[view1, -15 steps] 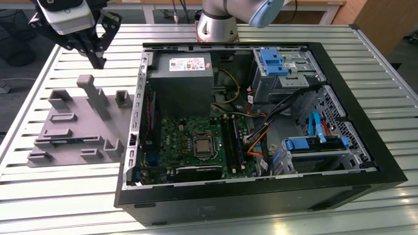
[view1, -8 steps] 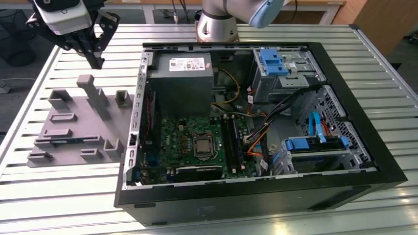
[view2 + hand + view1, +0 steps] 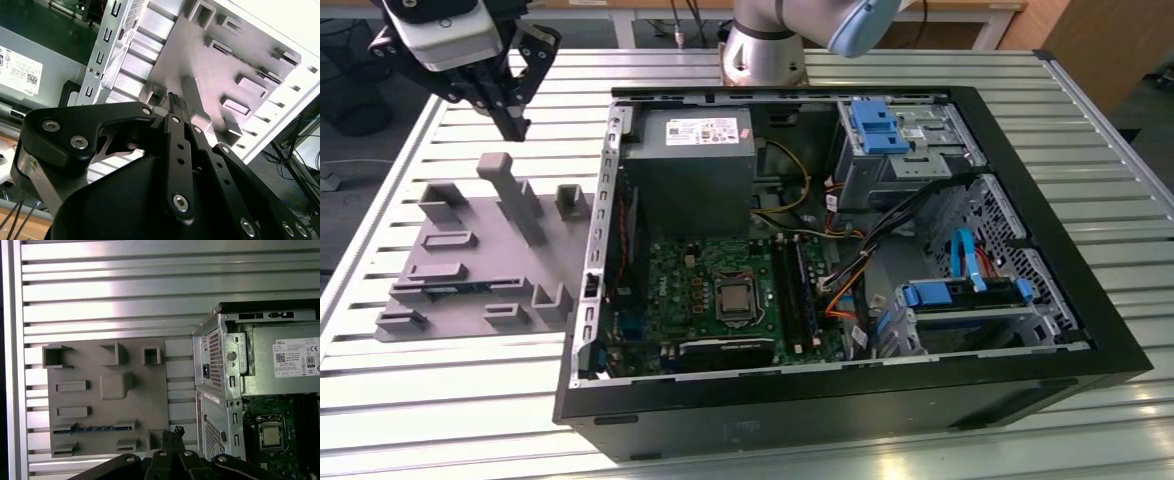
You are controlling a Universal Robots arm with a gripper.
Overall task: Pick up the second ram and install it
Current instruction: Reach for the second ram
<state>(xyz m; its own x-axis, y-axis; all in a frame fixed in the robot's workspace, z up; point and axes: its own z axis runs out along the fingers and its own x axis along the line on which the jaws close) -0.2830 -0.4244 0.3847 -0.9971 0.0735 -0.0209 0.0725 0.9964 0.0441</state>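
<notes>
The second ram (image 3: 95, 428) is a thin blue-green strip standing on edge in a slot of the grey holder plate (image 3: 150, 370). In the exterior view the ram (image 3: 454, 288) sits near the plate's (image 3: 480, 240) front left part. My gripper (image 3: 518, 128) hangs above the plate's far end, well clear of the ram, with its fingers pressed together and nothing between them. In both wrist views the black fingertips (image 3: 172, 433) (image 3: 176, 101) meet over the plate's edge nearest the computer case. The motherboard's long dark memory slots (image 3: 795, 290) lie inside the open case.
The open black computer case (image 3: 1067, 340) fills the middle and the exterior view's right, with the power supply (image 3: 694, 170), cables and blue drive brackets (image 3: 874, 125) inside. Upright grey blocks (image 3: 507, 195) rise from the holder plate. The ribbed metal table (image 3: 454, 420) lies all around.
</notes>
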